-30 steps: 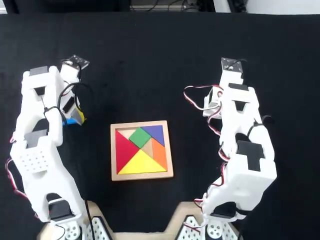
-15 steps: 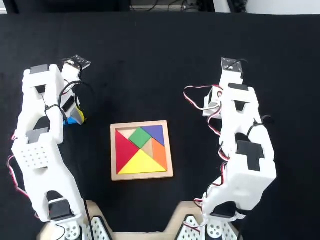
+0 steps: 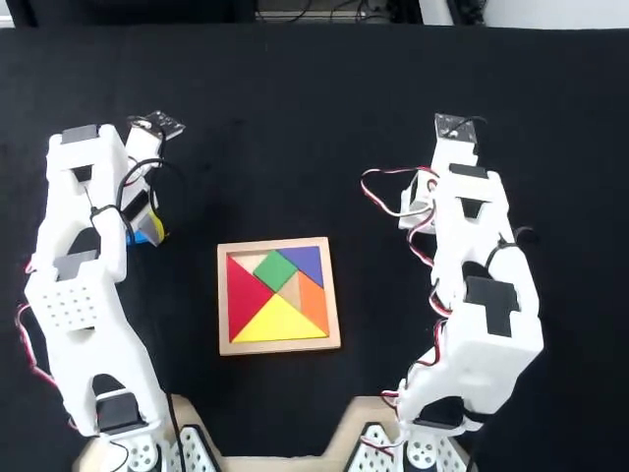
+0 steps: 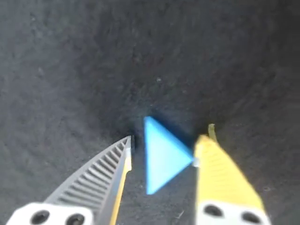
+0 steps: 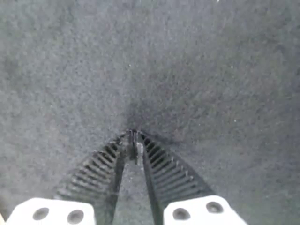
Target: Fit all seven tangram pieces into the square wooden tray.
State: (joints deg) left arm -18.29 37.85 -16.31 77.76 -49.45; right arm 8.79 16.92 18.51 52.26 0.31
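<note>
Looking down over the table, I am seeing a black cloth [image 3: 295, 118] covering the whole surface, flat and slightly speckled in both wrist views. The square wooden tray [image 3: 280, 345] is sitting near the middle between the two arms, holding a red triangle [image 3: 244, 290], a yellow triangle [image 3: 280, 323], a green square [image 3: 275, 268], a purple piece [image 3: 305, 261] and an orange piece [image 3: 313, 300], with a small patch of bare wood showing at the centre. The blue triangle [image 4: 164, 157] is lying on the cloth outside the tray, on the left arm's side. The left gripper [image 4: 167, 138] is standing narrowly parted around it, the yellow finger [image 4: 220, 173] touching one corner and the grey finger [image 4: 101, 176] just beside the opposite edge. The right gripper [image 5: 132, 137] is resting pinched together on nothing, over bare cloth. Beyond the far edge, dark cables [image 3: 324, 10] and a pale wall [image 3: 550, 12] are showing; a pale board [image 3: 344, 418] is carrying the arm bases.
</note>
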